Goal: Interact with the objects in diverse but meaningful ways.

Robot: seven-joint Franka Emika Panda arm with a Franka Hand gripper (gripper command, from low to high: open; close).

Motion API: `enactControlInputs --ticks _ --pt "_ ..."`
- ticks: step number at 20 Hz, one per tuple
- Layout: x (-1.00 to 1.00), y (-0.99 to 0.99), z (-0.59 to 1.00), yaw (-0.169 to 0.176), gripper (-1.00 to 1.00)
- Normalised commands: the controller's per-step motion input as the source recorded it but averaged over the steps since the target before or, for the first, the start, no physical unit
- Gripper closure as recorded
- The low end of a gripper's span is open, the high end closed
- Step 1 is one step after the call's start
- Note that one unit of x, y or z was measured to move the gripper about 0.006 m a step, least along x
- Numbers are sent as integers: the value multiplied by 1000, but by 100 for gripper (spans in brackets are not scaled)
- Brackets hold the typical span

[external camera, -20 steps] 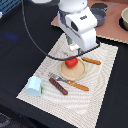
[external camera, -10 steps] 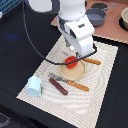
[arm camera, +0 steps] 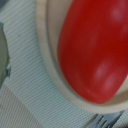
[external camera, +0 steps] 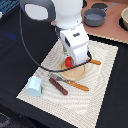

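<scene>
One arm covers the wooden plate point(external camera: 77, 73) on the striped mat point(external camera: 102, 85). Tomato point(external camera: 68, 62) lies on the plate under the tool, whose state cannot be told. Blue cup point(external camera: 34, 86) near the mat's corner, well apart from the plate; sausage point(external camera: 58, 86) between them.

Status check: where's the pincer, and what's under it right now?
Pincer low over the wooden plate, jaws hidden, state unclear. Red tomato on plate, directly below. Sausage and blue cup off to the side, nothing blocking.
</scene>
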Motion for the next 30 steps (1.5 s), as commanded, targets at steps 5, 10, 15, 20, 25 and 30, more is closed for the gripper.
enactControlInputs --ticks 5,10,15,20,25,30 --pt "469 63 -22 -88 -100" --pt "406 95 0 -160 -100" --pt "169 -7 15 -161 -100" --pt "14 -48 0 -88 -100" --pt "-35 -33 0 -41 -100" --pt "0 -8 0 -31 100"
